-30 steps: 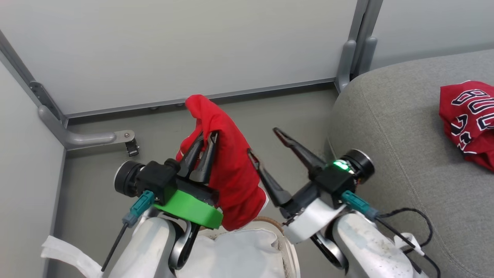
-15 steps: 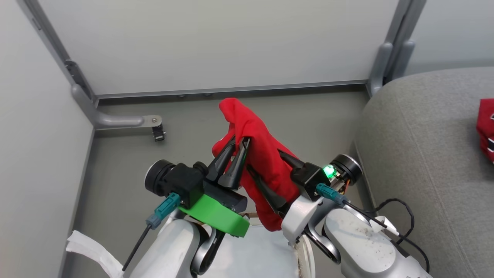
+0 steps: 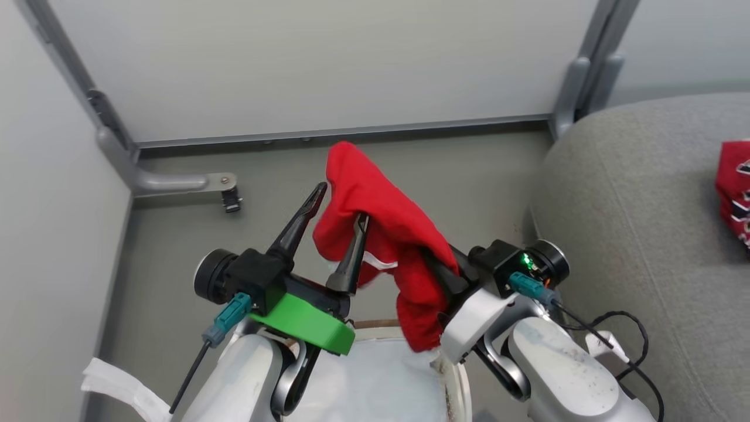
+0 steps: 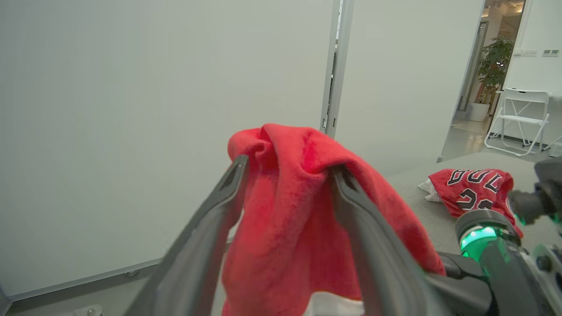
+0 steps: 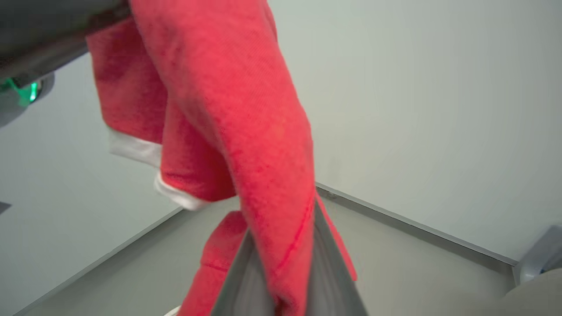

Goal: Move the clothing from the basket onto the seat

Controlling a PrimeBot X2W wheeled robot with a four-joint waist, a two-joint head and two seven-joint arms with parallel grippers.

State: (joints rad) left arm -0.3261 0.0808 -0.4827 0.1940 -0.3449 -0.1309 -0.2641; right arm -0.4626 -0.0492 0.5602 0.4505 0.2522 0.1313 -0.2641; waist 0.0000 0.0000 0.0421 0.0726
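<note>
The clothing is split up: the jersey (image 3: 735,187) is lying on the seat (image 3: 633,205), well in from its rounded corner. The plain red garment (image 3: 387,217) is up in the air over the basket (image 3: 375,323), so that's the one to move. My right gripper (image 5: 282,228) is clamped on it partway down. My left gripper (image 3: 342,202) has its fingers spread wide, with a fold of cloth draped over one finger (image 4: 373,245). The garment hangs long-ways, peak on top and white-edged hem pointing down at the basket. The seat is off to my right and the right arm is the nearer one. I'd guess a swing to the right does it, if that fold slips off the left finger without snagging.
</note>
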